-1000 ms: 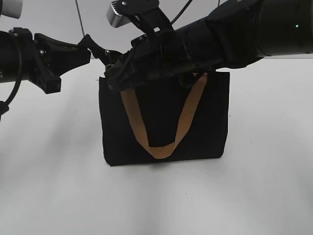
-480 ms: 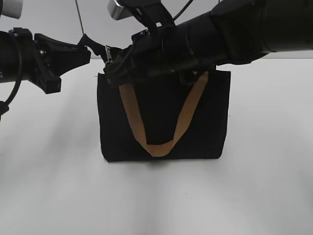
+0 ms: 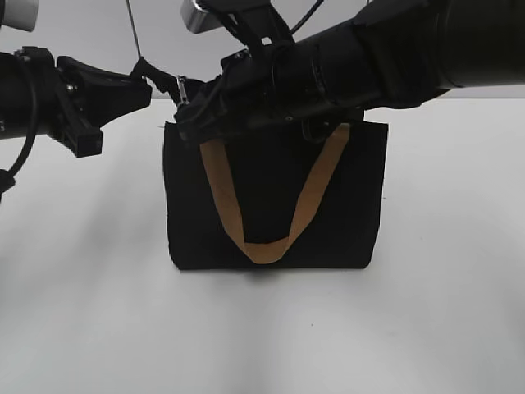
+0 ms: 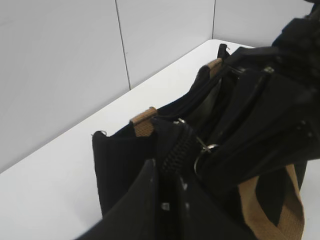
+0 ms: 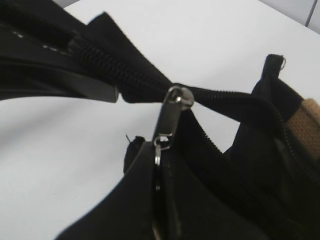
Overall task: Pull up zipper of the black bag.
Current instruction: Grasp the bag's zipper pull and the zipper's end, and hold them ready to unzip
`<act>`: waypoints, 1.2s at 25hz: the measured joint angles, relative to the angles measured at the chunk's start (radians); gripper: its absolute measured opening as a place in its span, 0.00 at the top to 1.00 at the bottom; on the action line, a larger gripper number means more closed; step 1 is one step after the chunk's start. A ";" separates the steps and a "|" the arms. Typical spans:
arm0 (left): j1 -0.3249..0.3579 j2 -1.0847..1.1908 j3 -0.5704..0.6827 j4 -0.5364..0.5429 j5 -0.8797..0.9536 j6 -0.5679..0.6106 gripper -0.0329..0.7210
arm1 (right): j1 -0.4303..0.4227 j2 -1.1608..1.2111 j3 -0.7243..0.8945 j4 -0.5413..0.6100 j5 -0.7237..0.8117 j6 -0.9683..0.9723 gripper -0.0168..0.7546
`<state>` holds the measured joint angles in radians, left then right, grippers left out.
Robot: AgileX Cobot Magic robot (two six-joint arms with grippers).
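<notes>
On the white table (image 3: 82,312) stands the black bag (image 3: 271,197), upright, near the middle of the exterior view. One tan handle (image 3: 267,246) hangs down its front in a long loop. A second tan handle (image 4: 143,120) shows at the back edge in the left wrist view.

Both arms meet at the bag's top left corner, at about 10 o'clock from the bag's middle. The left gripper (image 3: 164,82) reaches in from 9 o'clock. Its dark fingers (image 4: 150,200) lie on both sides of the zip line at that corner and look pressed onto the bag's end. They seem closed on the fabric, but I cannot tell for sure.

The right gripper (image 3: 187,123) comes in from 2 o'clock, across the top of the bag. Its two black fingers (image 5: 145,200) are squeezed together on the little silver ring at the end of the zipper (image 5: 172,112). The silver pull tab stands nearly straight, sticking out of the finger tips, with its round slider at 12 o'clock on the black teeth. Behind the slider, toward 3 o'clock, the two rows of teeth split apart and the bag's mouth gapes open. Toward 9 o'clock the teeth run as one joined line.

A grey wall (image 4: 60,65) with thin seams stands behind the table.
</notes>
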<state>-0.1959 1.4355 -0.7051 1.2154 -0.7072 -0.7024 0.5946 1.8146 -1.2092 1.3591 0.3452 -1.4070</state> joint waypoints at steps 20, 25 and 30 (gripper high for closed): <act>0.000 0.000 0.000 0.000 0.000 0.000 0.92 | 0.000 0.004 0.000 0.003 -0.005 0.000 0.83; 0.000 0.000 0.000 -0.004 0.000 0.000 0.92 | 0.000 0.004 0.000 0.003 -0.005 0.000 0.82; 0.000 0.000 0.000 -0.009 0.000 0.000 0.92 | 0.000 0.004 0.000 0.003 -0.005 0.022 0.78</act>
<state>-0.1959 1.4355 -0.7051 1.2066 -0.7072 -0.7024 0.5946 1.8187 -1.2092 1.3623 0.3403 -1.3854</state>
